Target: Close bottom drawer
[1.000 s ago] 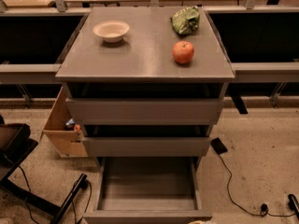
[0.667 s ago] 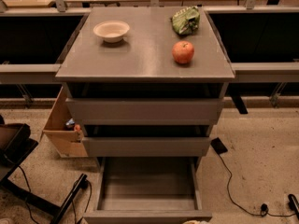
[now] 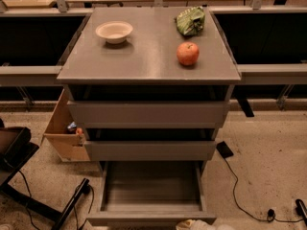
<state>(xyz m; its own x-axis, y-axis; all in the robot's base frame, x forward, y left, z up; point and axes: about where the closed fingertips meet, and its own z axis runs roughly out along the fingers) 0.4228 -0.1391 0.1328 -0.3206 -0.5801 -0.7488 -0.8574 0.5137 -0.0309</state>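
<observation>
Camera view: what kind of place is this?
Likely a robotics lab or test bay, not a home: lone grey cabinet, loose floor cables, a cardboard box. The gripper peeks in at the bottom edge by the open bottom drawer.

The pale gripper (image 3: 197, 224) sits just before the pulled-out grey bottom drawer (image 3: 151, 188), which lies beneath the mid-width grey drawer (image 3: 149, 150).

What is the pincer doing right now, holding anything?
Pincer: barely visible at the bottom edge, by the front of the open bottom drawer; closed, but whether holding anything thin cannot be told.
</observation>
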